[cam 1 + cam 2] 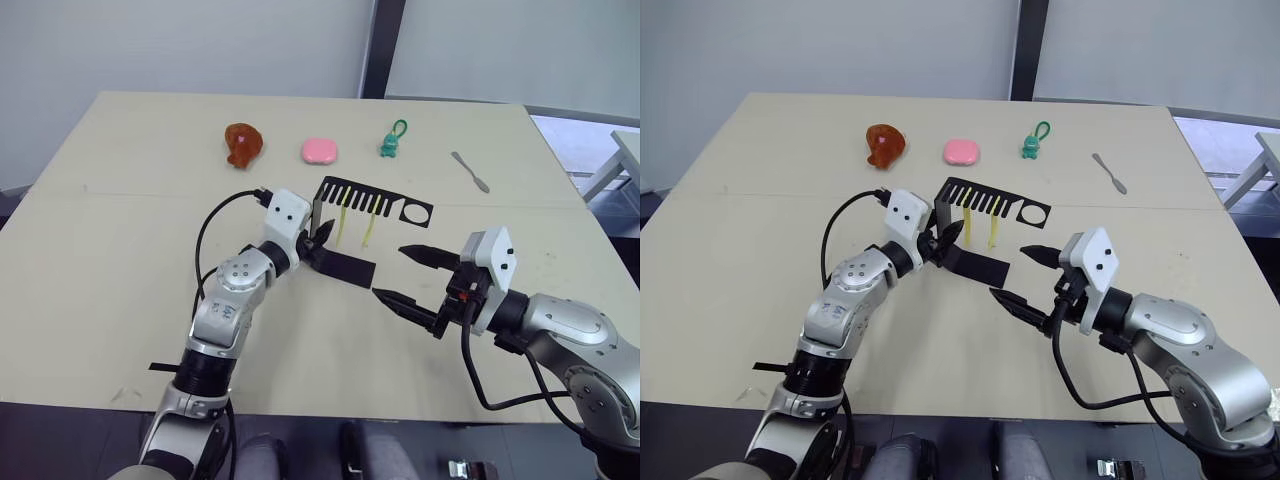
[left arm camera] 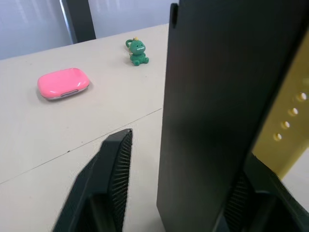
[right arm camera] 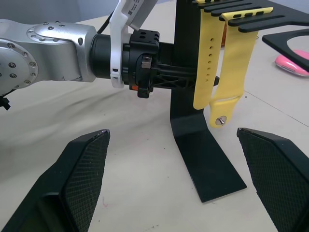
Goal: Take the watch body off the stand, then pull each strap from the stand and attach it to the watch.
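Both straps [image 3: 212, 67] hanging from the comb arm of the stand [image 1: 345, 266], neither pulled nor attached; round hole at the arm's end empty, watch body nowhere visible. Left gripper [image 1: 318, 238] closing around the stand's upright, to steady it. Right gripper [image 1: 410, 276] spread wide, empty, just short of the foot, straps ahead between its fingers

black stand [image 3: 193, 140], yellow straps [image 3: 212, 63] with small holes, pink case [image 1: 319, 150], green figure [image 1: 391, 143].

Bright, even, diffuse light; soft faint shadows; close stand [image 2: 212, 111] blurred.
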`<state>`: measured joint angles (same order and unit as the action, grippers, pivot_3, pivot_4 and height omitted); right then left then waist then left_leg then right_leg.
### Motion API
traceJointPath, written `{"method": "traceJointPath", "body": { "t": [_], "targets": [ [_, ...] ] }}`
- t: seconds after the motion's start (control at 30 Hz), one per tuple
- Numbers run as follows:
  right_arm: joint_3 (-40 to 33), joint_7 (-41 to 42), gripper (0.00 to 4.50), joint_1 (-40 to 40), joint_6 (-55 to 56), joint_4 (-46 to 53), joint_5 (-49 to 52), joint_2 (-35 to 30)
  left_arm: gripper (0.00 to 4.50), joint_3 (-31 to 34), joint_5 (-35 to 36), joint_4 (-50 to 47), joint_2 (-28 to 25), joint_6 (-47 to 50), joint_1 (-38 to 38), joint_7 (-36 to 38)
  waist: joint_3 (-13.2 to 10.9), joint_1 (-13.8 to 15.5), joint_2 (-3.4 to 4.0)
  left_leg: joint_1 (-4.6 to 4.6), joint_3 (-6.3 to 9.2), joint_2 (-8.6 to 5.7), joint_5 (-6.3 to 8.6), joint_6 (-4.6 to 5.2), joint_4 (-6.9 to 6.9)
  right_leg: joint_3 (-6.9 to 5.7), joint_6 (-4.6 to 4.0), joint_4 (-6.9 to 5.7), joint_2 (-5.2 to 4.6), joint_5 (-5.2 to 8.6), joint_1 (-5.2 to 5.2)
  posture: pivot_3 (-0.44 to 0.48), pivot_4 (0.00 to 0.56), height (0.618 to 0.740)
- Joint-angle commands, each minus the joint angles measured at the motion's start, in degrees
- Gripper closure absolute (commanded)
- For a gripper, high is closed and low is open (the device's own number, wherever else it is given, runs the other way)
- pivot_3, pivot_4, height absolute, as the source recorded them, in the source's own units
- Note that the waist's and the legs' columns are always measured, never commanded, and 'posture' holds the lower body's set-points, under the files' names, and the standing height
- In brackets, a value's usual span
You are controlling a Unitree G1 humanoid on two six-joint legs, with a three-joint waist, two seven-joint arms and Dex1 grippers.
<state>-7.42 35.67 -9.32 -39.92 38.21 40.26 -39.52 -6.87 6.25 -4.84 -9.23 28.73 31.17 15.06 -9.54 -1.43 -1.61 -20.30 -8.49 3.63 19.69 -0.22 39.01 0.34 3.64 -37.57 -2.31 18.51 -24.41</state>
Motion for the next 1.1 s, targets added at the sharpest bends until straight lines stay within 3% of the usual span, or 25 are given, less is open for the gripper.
{"method": "traceJointPath", "body": {
  "t": [0.03, 0.07, 0.43, 0.6, 0.77, 1.1],
  "targets": [
    [-1.4, -1.0, 0.00, -0.1, 0.5, 1.4, 0.6, 0.3, 4.15, -0.2, -1.1, 0.0, 0.5, -1.1, 0.8, -0.6, 0.0, 0.0, 0.00, 0.00, 0.00, 0.00, 0.00, 0.00, 0.00, 0.00, 0.00, 0.00, 0.00, 0.00, 0.00, 0.000, 0.150, 0.740],
    [-1.6, -1.0, 0.00, -0.1, 0.4, 1.5, 0.7, 0.2, 4.46, -0.1, -1.3, 0.3, 0.6, -1.0, 0.9, -0.9, 0.0, 0.0, 0.00, 0.00, 0.00, 0.00, 0.00, 0.00, 0.00, 0.00, 0.00, 0.00, 0.00, 0.00, 0.00, 0.000, 0.150, 0.740],
    [-1.9, -1.7, 0.00, 0.2, 0.1, 2.3, 0.6, 0.0, 4.46, 1.0, -3.7, 4.6, 2.5, -3.0, 3.6, -4.8, 0.0, 0.0, 0.00, 0.00, 0.00, 0.00, 0.00, 0.00, 0.00, 0.00, 0.00, 0.00, 0.00, 0.00, 0.00, 0.000, 0.150, 0.740],
    [-0.3, -6.3, 0.00, -1.5, -0.6, 2.8, -1.1, 1.6, 4.46, 2.0, -4.4, 7.8, 3.8, -4.3, 6.2, -7.7, 0.0, -0.1, -0.01, 0.00, 0.00, 0.00, 0.00, 0.00, 0.00, 0.00, 0.00, 0.00, 0.00, 0.00, 0.00, 0.000, 0.150, 0.740],
    [2.6, -15.5, 0.00, -5.5, -4.3, 2.8, -4.9, 5.9, 4.46, 2.0, -5.5, 11.1, 5.4, -5.8, 8.8, -9.7, 0.0, 0.0, -0.01, -0.03, -0.03, 0.00, -0.01, -0.01, 0.00, 0.01, 0.00, -0.03, -0.01, 0.00, -0.08, 0.000, 0.150, 0.740],
    [8.6, -31.3, 0.00, -11.9, -12.9, 1.2, -10.1, 20.6, 4.46, 2.3, -6.3, 15.3, 7.0, -8.5, 9.4, -11.7, 0.0, 0.0, 0.00, -0.09, -0.07, 0.01, -0.02, -0.02, 0.01, -0.01, 0.00, -0.08, -0.02, 0.00, -0.17, 0.000, 0.150, 0.740]
  ]
}}
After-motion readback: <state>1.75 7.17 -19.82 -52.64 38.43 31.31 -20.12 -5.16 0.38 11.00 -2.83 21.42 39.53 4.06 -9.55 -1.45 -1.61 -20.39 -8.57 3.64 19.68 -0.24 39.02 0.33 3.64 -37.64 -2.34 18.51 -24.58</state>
